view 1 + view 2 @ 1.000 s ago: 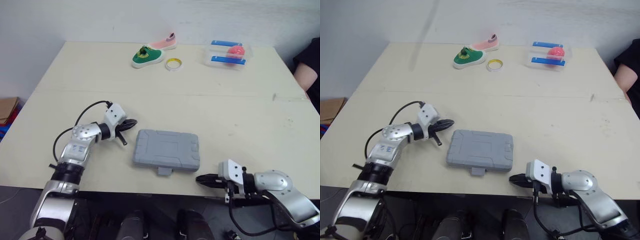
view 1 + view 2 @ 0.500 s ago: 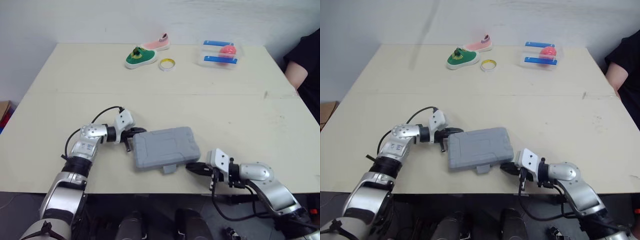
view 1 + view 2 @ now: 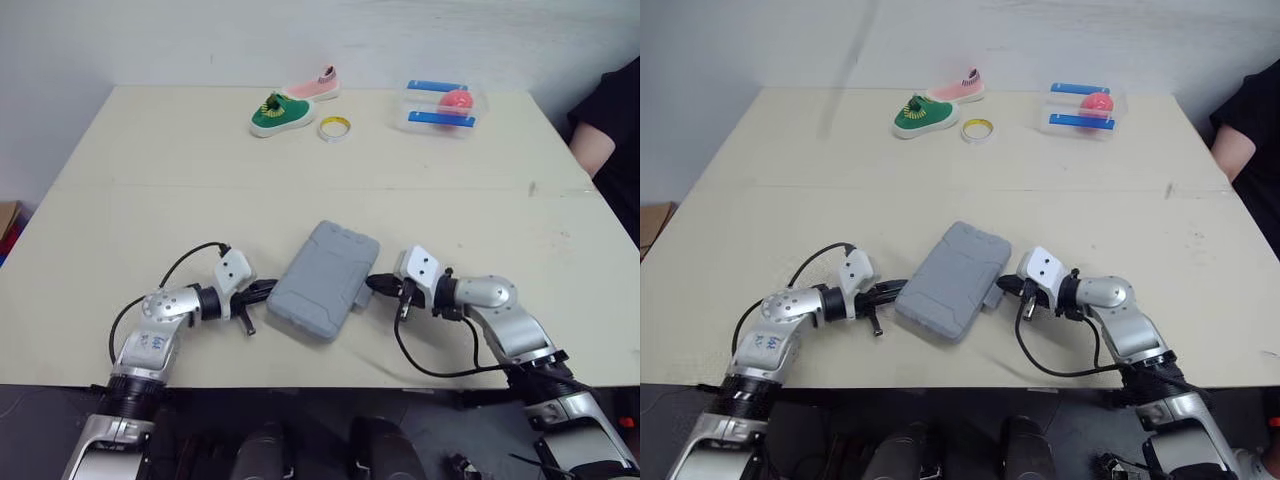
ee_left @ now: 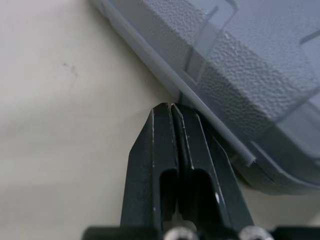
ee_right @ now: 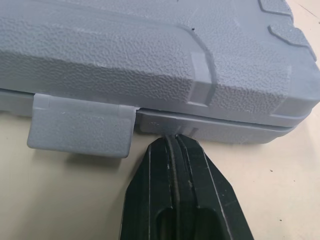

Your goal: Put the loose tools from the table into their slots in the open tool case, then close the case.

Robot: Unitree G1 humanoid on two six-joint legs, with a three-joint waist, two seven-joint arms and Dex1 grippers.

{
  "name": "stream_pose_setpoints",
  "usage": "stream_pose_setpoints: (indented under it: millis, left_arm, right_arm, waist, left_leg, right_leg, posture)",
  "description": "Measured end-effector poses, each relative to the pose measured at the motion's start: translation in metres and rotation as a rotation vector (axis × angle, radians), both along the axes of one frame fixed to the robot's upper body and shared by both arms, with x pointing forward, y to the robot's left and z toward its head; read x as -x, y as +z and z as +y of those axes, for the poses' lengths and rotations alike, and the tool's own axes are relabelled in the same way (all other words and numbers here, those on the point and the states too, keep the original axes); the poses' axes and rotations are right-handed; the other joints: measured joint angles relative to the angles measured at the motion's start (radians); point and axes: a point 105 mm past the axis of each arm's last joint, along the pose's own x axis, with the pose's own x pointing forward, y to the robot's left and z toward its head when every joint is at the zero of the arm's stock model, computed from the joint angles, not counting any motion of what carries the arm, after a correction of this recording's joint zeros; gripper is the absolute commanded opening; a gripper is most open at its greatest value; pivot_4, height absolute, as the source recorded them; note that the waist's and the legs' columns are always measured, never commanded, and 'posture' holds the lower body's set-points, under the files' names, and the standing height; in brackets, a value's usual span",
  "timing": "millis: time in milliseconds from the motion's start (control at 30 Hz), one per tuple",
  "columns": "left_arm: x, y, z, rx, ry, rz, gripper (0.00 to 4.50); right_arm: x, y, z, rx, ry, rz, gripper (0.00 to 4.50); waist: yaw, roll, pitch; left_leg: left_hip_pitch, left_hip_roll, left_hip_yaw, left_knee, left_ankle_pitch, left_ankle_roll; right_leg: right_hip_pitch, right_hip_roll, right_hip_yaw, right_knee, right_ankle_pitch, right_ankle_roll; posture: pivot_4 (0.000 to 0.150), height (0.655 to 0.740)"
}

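The grey tool case [image 3: 322,278] lies closed and turned diagonally on the table near its front edge. My left gripper [image 3: 268,290] is shut, and its fingertips [image 4: 170,107] touch the case's near-left edge [image 4: 250,65]. My right gripper [image 3: 372,284] is also shut. Its tips [image 5: 172,140] press against the case's side wall next to the grey latch tab [image 5: 80,132]. Neither gripper holds anything. I see no loose tools on the table.
At the table's far side sit a green shoe [image 3: 274,112], a pink shoe [image 3: 312,84], a yellow tape ring [image 3: 334,128] and a clear container [image 3: 445,106] with a pink ball. A person's dark sleeve [image 3: 605,120] is at the right edge.
The case has swung from lying crosswise to diagonal. My right gripper moved away from me along its latch side, and my left gripper pulled back toward the front edge.
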Motion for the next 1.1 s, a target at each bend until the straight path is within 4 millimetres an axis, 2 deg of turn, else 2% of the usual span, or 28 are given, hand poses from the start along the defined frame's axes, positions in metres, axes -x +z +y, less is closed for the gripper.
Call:
stream_pose_setpoints:
  millis: [33, 100, 200, 267, 300, 400, 467, 533, 600, 700, 767, 833, 967, 1100]
  left_arm:
    - [0.0, 0.0, 0.002, 0.003, 0.02, -0.003, 0.04]
    - [-0.001, 0.011, 0.013, 0.056, 0.097, -0.036, 0.04]
    - [0.003, 0.041, 0.03, 0.155, 0.148, -0.127, 0.04]
    - [0.007, 0.058, 0.027, 0.192, 0.114, -0.178, 0.04]
    - [0.009, 0.063, 0.023, 0.202, 0.09, -0.192, 0.04]
    - [0.016, 0.087, -0.017, 0.2, -0.109, -0.23, 0.04]
    - [0.021, 0.093, -0.039, 0.168, -0.213, -0.242, 0.04]
    - [0.023, 0.091, -0.065, 0.118, -0.302, -0.239, 0.04]
    - [0.02, 0.084, -0.087, 0.082, -0.353, -0.225, 0.04]
    - [0.012, 0.057, -0.112, -0.038, -0.385, -0.166, 0.04]
    - [0.005, 0.043, -0.115, -0.081, -0.37, -0.126, 0.04]
    - [0.002, 0.043, -0.12, -0.072, -0.356, -0.108, 0.04]
    - [-0.005, 0.041, -0.114, -0.137, -0.332, -0.111, 0.04]
    - [0.0, 0.036, -0.109, -0.155, -0.328, -0.085, 0.04]
  right_arm:
    - [0.0, 0.0, -0.001, 0.002, 0.003, -0.003, 0.0]
    - [0.004, 0.001, -0.015, 0.022, -0.006, -0.016, 0.0]
    - [0.01, 0.001, -0.048, 0.027, -0.085, -0.025, 0.0]
    - [0.014, 0.005, -0.054, -0.004, -0.093, -0.045, 0.0]
    - [0.015, 0.007, -0.054, -0.015, -0.09, -0.059, 0.0]
    - [0.031, 0.015, -0.052, -0.083, -0.068, -0.083, 0.0]
    - [0.042, 0.021, -0.044, -0.128, -0.018, -0.063, 0.0]
    - [0.05, 0.027, -0.037, -0.147, 0.02, -0.047, 0.0]
    - [0.054, 0.024, -0.032, -0.133, 0.032, -0.026, 0.0]
    - [0.059, 0.014, -0.015, -0.114, 0.064, 0.009, 0.0]
    - [0.059, 0.01, -0.01, -0.113, 0.054, 0.02, 0.0]
    - [0.058, 0.005, -0.004, -0.099, 0.048, 0.026, 0.0]
    - [0.055, -0.003, 0.006, -0.077, 0.04, 0.016, 0.0]
    - [0.049, -0.012, 0.005, -0.07, -0.002, 0.029, 0.0]
  waist:
    - [0.0, 0.0, 0.0]
    - [0.002, 0.001, 0.0]
    - [0.005, 0.0, 0.0]
    - [0.004, 0.001, 0.0]
    - [0.004, 0.001, 0.0]
    - [0.014, 0.001, 0.001]
    - [0.023, 0.001, 0.001]
    - [0.024, 0.001, 0.001]
    - [0.026, 0.001, 0.001]
    - [0.024, 0.001, 0.001]
    - [0.022, 0.001, 0.001]
    - [0.025, 0.001, 0.001]
    - [0.024, 0.002, 0.001]
    - [0.024, 0.002, 0.0]
  left_leg:
    - [0.0, 0.0, 0.0, 0.0, 0.0, 0.0]
    - [0.0, 0.0, -0.001, -0.001, 0.0, 0.0]
    - [-0.001, 0.0, -0.001, -0.001, 0.0, 0.0]
    - [0.0, 0.0, -0.001, -0.001, -0.001, 0.0]
    - [0.0, 0.0, -0.001, -0.001, -0.001, 0.0]
    - [0.0, 0.0, -0.001, -0.001, 0.0, -0.001]
    - [0.0, 0.0, -0.001, -0.001, 0.0, -0.001]
    - [0.001, 0.0, 0.0, -0.001, 0.0, -0.001]
    - [0.001, 0.0, 0.0, -0.001, 0.0, 0.0]
    - [0.0, 0.0, 0.001, -0.001, 0.0, 0.0]
    - [0.0, 0.001, 0.001, -0.001, 0.0, -0.001]
    - [0.0, 0.001, 0.0, -0.001, 0.0, 0.0]
    - [0.001, 0.0, 0.0, -0.001, 0.0, 0.0]
    - [0.002, 0.001, -0.001, -0.001, 0.0, 0.0]
  right_leg:
    - [0.0, 0.0, 0.0, 0.0, 0.0, 0.0]
    - [0.0, 0.0, 0.002, -0.001, 0.0, 0.0]
    - [0.001, 0.0, 0.002, -0.001, 0.0, 0.0]
    - [0.001, 0.0, 0.002, -0.002, 0.0, 0.0]
    - [0.001, 0.0, 0.002, -0.002, 0.0, 0.0]
    - [0.001, 0.001, 0.002, -0.001, 0.0, 0.0]
    - [0.001, 0.001, 0.002, -0.002, 0.0, 0.0]
    - [0.001, 0.001, 0.002, -0.002, 0.0, 0.0]
    - [0.001, 0.002, 0.0, -0.002, 0.0, 0.0]
    - [0.0, 0.002, -0.001, -0.002, 0.0, 0.0]
    - [-0.001, 0.002, -0.002, -0.002, 0.0, 0.0]
    - [-0.001, 0.002, -0.001, -0.001, 0.0, 0.0]
    - [0.001, 0.001, -0.001, -0.001, 0.0, 0.0]
    - [0.002, 0.001, 0.001, -0.002, 0.0, 0.0]
  posture:
    - [0.15, 0.74]
    - [0.15, 0.74]
    - [0.15, 0.74]
    - [0.15, 0.74]
    - [0.15, 0.74]
    - [0.15, 0.74]
    - [0.15, 0.74]
    - [0.15, 0.74]
    - [0.15, 0.74]
    - [0.15, 0.74]
    - [0.15, 0.74]
    - [0.15, 0.74]
    - [0.15, 0.74]
    - [0.15, 0.74]
